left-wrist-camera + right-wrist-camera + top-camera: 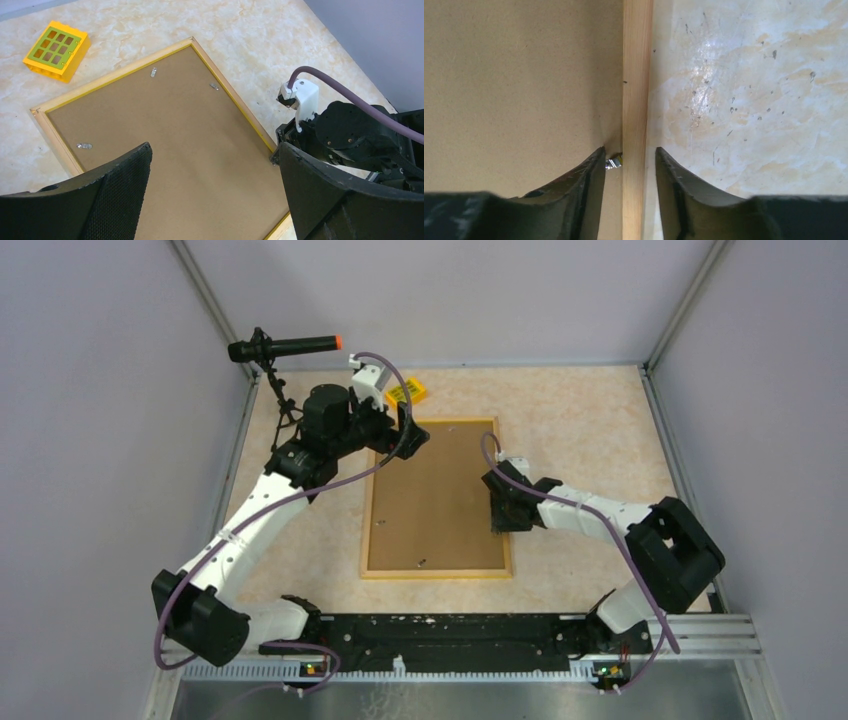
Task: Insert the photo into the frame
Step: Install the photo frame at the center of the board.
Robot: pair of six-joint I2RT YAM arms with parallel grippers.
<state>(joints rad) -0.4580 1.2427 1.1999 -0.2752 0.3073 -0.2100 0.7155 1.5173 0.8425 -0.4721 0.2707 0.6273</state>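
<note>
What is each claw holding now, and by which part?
Nothing is held. The left claw hangs open above the frame. The right claw straddles the frame's right rail, gaps showing on both sides.

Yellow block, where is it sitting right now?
In the top view the yellow block lies on the table just past the frame's far left corner, beside the left gripper, apart from the frame.

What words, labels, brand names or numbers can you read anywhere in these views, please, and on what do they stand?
No text can be read in any view.
The brown backing board in the frame is plain.
The yellow block shows only a green grid.
White specks on the black base rail are too small to read.
</note>
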